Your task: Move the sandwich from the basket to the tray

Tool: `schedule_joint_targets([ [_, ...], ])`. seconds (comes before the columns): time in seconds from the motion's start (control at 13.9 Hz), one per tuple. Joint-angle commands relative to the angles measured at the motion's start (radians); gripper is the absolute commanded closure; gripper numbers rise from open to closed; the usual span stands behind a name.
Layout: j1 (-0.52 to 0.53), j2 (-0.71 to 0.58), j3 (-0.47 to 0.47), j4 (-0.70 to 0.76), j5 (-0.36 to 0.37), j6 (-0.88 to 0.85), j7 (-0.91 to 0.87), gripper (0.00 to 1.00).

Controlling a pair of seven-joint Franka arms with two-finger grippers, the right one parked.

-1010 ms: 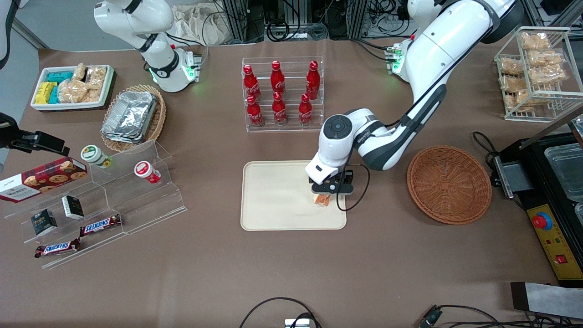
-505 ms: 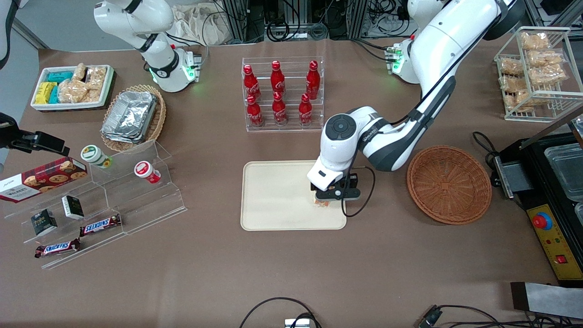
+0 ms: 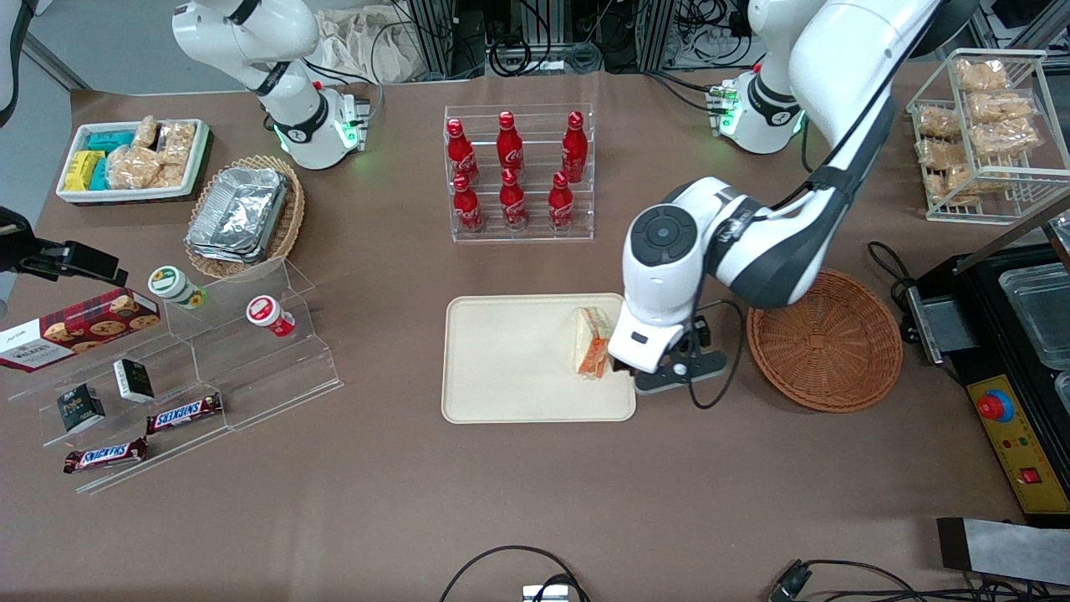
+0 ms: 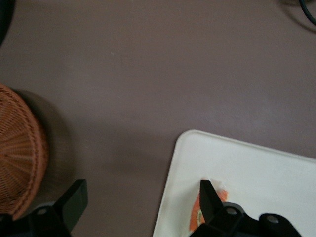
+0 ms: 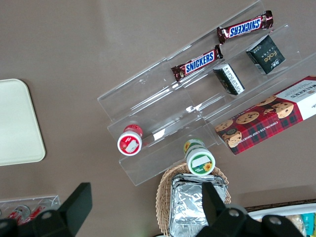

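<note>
the gripper (image 4: 140, 197) hangs over the edge of the tray (image 3: 501, 376) at the working arm's end, and from the front it is mostly hidden under the white wrist of the left arm (image 3: 669, 276); only the dark camera bracket shows beneath it. in the left wrist view the two dark fingers (image 4: 74, 200) stand wide apart with nothing between them, one over the bare brown table (image 3: 535, 502), the other over the tray rim. that second finger covers part of the sandwich (image 3: 592, 343), so only a sliver of bread and orange filling shows there.

from the front the sandwich lies on the tray close to the rim at the working arm's end, with the wrist overlapping its side; whether the wrist touches it cannot be told. the cut edge with orange and green faces the front camera.

the basket (image 3: 823, 339) sits on the table toward the working arm's end, apart from the tray, with a strip of bare table between them; the elbow overlaps part of its rim. most of the tray toward the parked arm is bare. a rack of red bottles (image 3: 518, 171) stands farther from the front camera than the tray, with a gap between.
</note>
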Motion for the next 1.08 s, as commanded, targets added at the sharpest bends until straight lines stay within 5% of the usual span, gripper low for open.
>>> schedule_joint_targets([
  [0.0,0.029,-0.005,-0.005,0.057,-0.021,-0.057,-0.012,0.0],
  [0.29,0.098,-0.05,-0.006,0.057,-0.057,-0.074,0.018,0.0],
  [0.58,0.185,-0.091,-0.003,0.096,-0.162,-0.155,0.222,0.0],
  [1.01,0.296,-0.145,-0.003,0.102,-0.223,-0.245,0.435,0.0],
])
